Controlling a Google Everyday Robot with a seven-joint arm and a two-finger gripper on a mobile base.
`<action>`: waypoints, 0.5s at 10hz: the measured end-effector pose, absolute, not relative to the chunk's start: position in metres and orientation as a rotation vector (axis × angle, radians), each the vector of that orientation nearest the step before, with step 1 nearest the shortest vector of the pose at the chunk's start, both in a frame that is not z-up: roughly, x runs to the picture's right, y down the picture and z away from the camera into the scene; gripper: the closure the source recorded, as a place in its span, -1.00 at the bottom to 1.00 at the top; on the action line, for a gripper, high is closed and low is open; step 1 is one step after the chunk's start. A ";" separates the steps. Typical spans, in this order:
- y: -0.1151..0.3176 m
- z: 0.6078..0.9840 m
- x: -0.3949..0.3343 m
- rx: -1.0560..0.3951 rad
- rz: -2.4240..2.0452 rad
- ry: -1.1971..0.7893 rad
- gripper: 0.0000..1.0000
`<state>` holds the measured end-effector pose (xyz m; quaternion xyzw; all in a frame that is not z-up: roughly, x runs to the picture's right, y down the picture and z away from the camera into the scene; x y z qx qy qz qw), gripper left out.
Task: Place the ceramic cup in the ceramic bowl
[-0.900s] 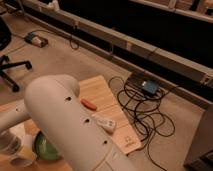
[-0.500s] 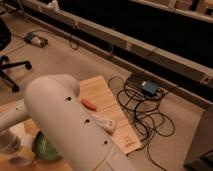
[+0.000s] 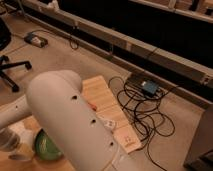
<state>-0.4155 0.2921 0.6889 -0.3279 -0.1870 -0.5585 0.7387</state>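
Note:
The ceramic bowl point(image 3: 46, 148), glossy green, sits on the wooden table point(image 3: 102, 92) at the lower left, partly hidden by my big white arm point(image 3: 75, 120). My gripper point(image 3: 12, 142) is at the lower left edge, just left of the bowl. A pale rounded shape point(image 3: 21, 131) at the gripper may be the ceramic cup; I cannot tell whether it is held.
A white labelled bottle point(image 3: 107, 122) and a small red-orange item point(image 3: 92, 106) lie on the table right of the arm. Tangled black cables point(image 3: 145, 112) and a blue-grey box point(image 3: 149, 87) lie on the floor. An office chair point(image 3: 7, 60) stands at left.

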 end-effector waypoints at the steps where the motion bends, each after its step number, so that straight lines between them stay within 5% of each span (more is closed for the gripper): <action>1: 0.274 0.666 -0.415 -0.688 -1.216 -0.402 1.00; 5: 0.228 0.605 -0.391 -0.616 -1.136 -0.365 1.00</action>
